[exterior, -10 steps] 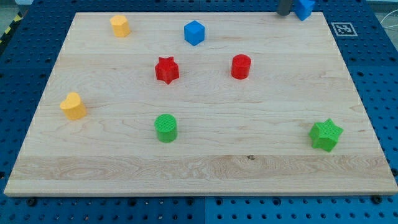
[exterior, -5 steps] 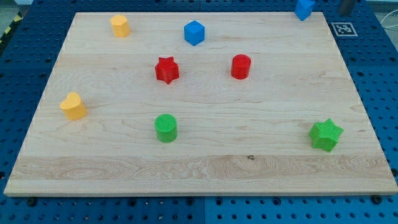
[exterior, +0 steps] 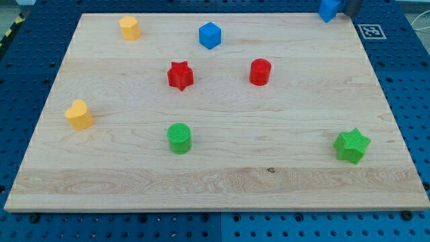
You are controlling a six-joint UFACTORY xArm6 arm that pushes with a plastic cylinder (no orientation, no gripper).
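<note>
My tip (exterior: 350, 11) shows only as a dark stub at the view's top right edge, right beside a blue block (exterior: 328, 9) at the board's far right corner; whether they touch I cannot tell. A blue cube (exterior: 209, 35) sits further left near the top. A red star (exterior: 180, 75) and a red cylinder (exterior: 260, 71) lie mid-board. A green cylinder (exterior: 179, 138) and a green star (exterior: 352, 145) sit lower down. A yellow hexagonal block (exterior: 130, 28) is at the top left, a yellow heart-like block (exterior: 79, 114) at the left.
The wooden board (exterior: 222, 181) rests on a blue perforated table. A black-and-white marker tag (exterior: 371, 31) lies just off the board's top right corner.
The tip went from the left of the corner blue block, out past the board's right corner, and now stands close on that block's right. No block has visibly moved.
</note>
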